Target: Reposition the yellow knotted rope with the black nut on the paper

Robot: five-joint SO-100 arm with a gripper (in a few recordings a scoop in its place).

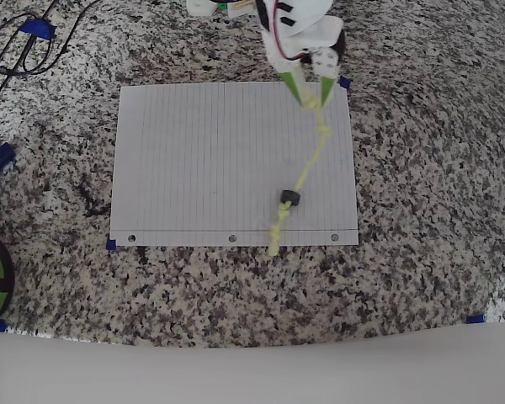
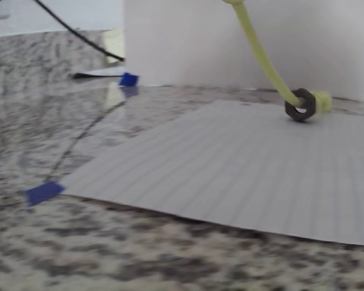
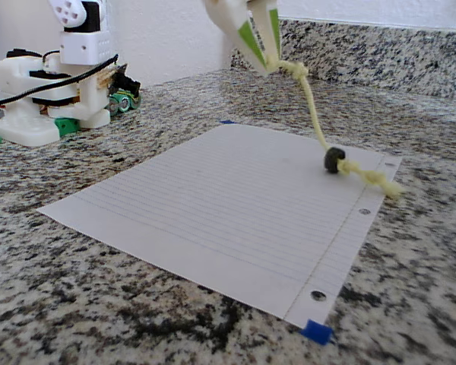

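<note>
Rope and nut on lined paper

The yellow knotted rope (image 1: 310,165) is slanting down from its raised upper end to the black nut (image 1: 289,198), which is resting on the paper (image 1: 202,160) (lower knotted end is overhanging the punched-hole edge).

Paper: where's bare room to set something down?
The paper is bare from its left edge across to the rope. The crowded strip runs along the right edge: jaws shut on the rope's top end, the nut lower down, rope tail overhanging the punched-hole edge.
</note>
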